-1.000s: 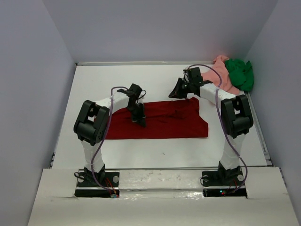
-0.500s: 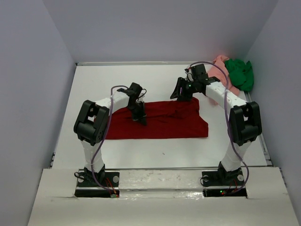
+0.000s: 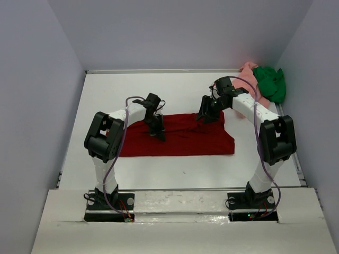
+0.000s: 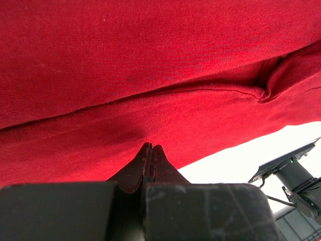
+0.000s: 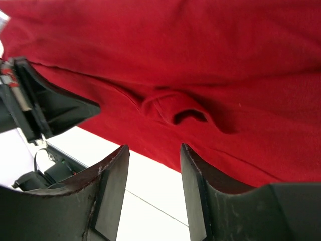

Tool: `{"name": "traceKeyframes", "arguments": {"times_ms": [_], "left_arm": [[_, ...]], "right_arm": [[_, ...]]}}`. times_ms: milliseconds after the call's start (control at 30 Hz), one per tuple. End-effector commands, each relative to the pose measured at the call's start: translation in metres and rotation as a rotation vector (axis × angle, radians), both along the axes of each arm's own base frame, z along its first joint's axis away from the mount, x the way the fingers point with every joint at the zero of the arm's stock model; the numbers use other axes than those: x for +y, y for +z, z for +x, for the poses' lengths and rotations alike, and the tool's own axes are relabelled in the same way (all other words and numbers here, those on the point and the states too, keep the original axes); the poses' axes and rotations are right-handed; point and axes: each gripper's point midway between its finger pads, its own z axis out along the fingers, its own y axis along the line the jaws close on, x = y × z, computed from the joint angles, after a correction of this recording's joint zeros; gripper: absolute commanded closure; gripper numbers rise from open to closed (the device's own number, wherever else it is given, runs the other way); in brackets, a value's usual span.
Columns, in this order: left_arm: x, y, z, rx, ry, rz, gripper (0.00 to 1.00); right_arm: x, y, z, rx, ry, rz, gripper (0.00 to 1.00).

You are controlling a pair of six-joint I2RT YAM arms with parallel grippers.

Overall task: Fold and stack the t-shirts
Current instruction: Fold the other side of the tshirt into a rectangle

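- Toward the left of the middle of the bench point(image 3: 180, 174), the left hand point(image 3: 158, 137) is set tip-down on the dark red shirt point(image 3: 185, 142). Its jaws are closed tight together. In the left wrist view no cloth can be made out between them, so it cannot be told whether any cloth is pinched. The hand is judged to be there to pin the cloth in place.
- Across the middle of the bench the dark red shirt is spread nearly flat. Its long axis runs left to right, roughly parallel with the near edge. The right end is broader and the left end tapers. Which end carries the neck cannot be told.
- Over the far right part of that shirt the right hand point(image 3: 206, 114) is held with jaws parted and nothing between them. A small raised pucker point(image 5: 175, 108) of cloth lies just ahead of them. It is judged to be the spot lined up for a pinch.
- At the far right corner the salmon pink shirt point(image 3: 247, 70) and the bright green shirt point(image 3: 270, 82) are bunched, touching one another. Neither has been folded yet.
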Motion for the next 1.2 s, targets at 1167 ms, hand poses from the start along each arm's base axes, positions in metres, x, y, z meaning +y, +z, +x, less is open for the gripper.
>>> {"name": "traceKeyframes", "arguments": {"times_ms": [1167], "left_arm": [[-0.003,0.005,-0.011,0.017,-0.008,-0.023,1.0]], "right_arm": [[0.023,-0.032,0.013,0.045,0.037,0.032,0.54]]}}
